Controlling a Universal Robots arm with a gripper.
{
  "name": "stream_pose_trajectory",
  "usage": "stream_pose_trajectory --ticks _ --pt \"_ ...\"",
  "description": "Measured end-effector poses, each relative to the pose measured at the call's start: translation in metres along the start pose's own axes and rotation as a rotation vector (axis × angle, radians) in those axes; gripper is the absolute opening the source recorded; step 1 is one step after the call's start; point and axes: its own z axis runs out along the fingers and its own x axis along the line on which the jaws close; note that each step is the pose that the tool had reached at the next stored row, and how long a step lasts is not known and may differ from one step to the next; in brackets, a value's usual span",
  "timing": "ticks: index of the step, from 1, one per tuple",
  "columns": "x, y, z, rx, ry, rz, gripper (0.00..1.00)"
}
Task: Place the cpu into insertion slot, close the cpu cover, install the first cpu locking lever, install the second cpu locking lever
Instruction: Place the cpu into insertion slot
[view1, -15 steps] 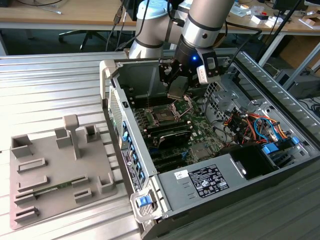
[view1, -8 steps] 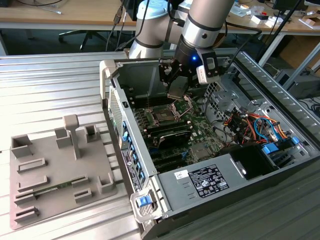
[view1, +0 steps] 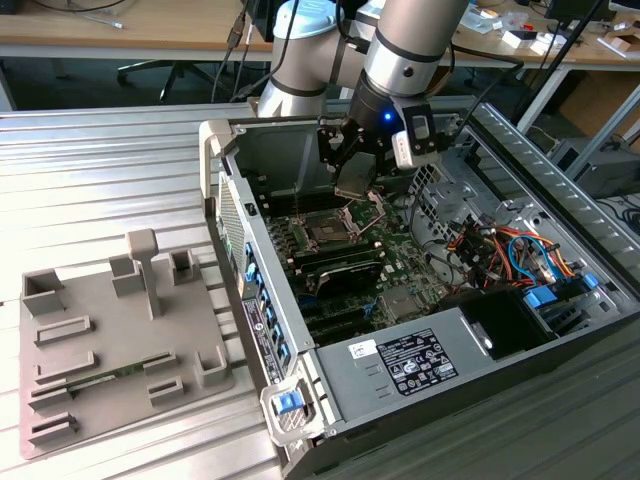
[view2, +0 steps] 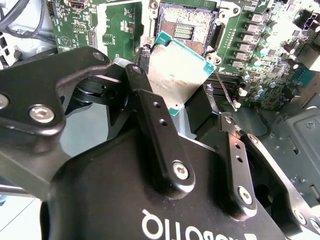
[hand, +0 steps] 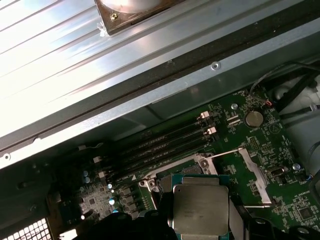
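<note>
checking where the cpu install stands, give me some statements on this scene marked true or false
1. The gripper is shut on the cpu. True.
2. The cpu is already seated in the insertion slot. False: the gripper holds it above the slot, and the slot is empty.
3. The cpu cover is closed over the slot. False: it is swung open beside the slot.
4. The computer case lies on its side with its inside exposed. True.
5. A grey fixture tray sits inside the case. False: it lies outside the case, toward the exterior view's left.
</note>
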Motion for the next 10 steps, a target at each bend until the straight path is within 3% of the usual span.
stream_pose_trajectory --ticks 10 --pt "0.0000 0.0000 0.0003 -0.0002 -0.0014 0.016 0.55"
